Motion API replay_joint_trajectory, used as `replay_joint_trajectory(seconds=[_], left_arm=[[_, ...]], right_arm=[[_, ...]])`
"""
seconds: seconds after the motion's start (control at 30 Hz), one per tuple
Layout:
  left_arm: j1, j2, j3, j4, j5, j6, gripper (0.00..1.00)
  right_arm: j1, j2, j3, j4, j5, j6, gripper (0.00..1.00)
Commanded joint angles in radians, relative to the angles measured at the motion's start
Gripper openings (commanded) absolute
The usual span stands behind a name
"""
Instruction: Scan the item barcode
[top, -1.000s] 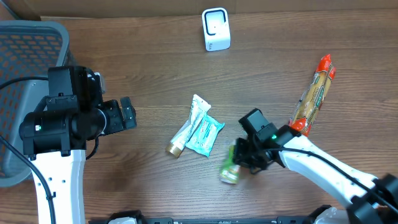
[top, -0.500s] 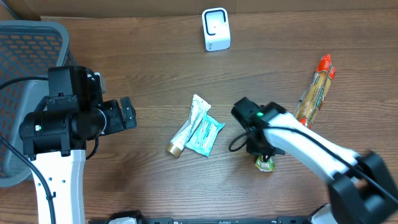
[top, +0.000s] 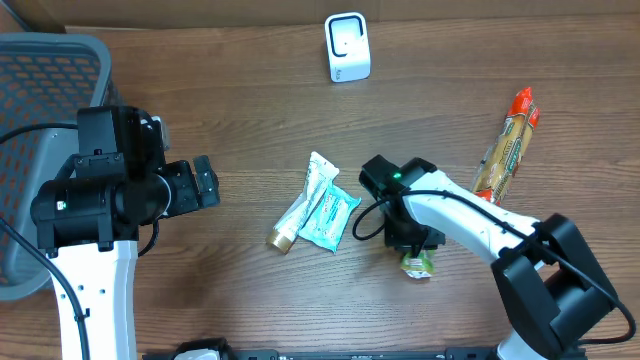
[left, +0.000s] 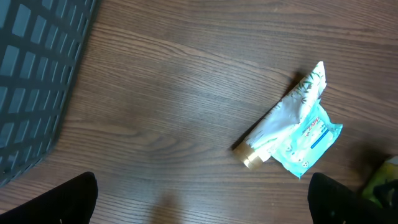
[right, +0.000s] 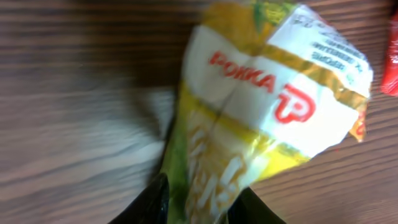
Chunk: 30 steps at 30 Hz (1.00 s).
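open tabletop (top: 240, 110) between the basket (top: 60, 40) and the tube (top: 298, 212); nothing blocks the far edge.

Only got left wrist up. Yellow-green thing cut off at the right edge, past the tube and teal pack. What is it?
Observer: A yellow-green packet with red POKKA lettering on a white band. The right wrist view shows that face close up.
Operator: Is the right gripper on it?
Observer: Overhead shows the right gripper directly over the packet, with the packet's end poking out beneath it. In the wrist view its dark fingers flank the packet, but I cannot tell whether they are clamped on it.
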Motion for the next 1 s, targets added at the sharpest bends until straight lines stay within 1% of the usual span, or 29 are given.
replay_joint_trajectory(seconds=[0.0,0.13,0.23,0.43,0.57,0.67,0.7,0.77,0.83,0.87,0.97], left_arm=[[0.003,0.000,0.010,0.003,0.004,-0.017,1.00],[0.003,0.000,0.010,0.003,0.004,-0.017,0.99],[0.003,0.000,0.010,0.003,0.004,-0.017,0.99],[0.003,0.000,0.010,0.003,0.004,-0.017,1.00],[0.003,0.000,0.010,0.003,0.004,-0.017,1.00],[0.003,0.000,0.010,0.003,0.004,-0.017,1.00],[0.003,0.000,0.010,0.003,0.004,-0.017,1.00],[0.003,0.000,0.010,0.003,0.004,-0.017,1.00],[0.003,0.000,0.010,0.003,0.004,-0.017,1.00],[0.003,0.000,0.010,0.003,0.004,-0.017,1.00],[0.003,0.000,0.010,0.003,0.004,-0.017,1.00]], right_arm=[[0.068,0.005,0.071,0.002,-0.082,0.000,0.37],[0.122,0.005,0.103,0.010,-0.082,0.019,0.47],[0.137,0.005,0.116,0.034,-0.096,0.018,0.54],[0.093,-0.007,0.117,0.048,-0.127,0.055,0.54],[0.048,-0.080,0.117,0.022,-0.100,0.056,0.53],[0.028,-0.145,0.117,0.002,-0.093,0.055,0.57],[0.021,-0.161,0.117,-0.008,-0.092,0.056,0.59],[0.013,-0.167,0.116,-0.027,-0.105,0.064,0.75],[0.012,-0.164,0.105,-0.023,-0.145,0.063,0.85],[0.012,-0.164,0.091,-0.013,-0.167,0.063,0.88],[0.029,-0.163,0.029,0.028,-0.222,0.064,0.85]])
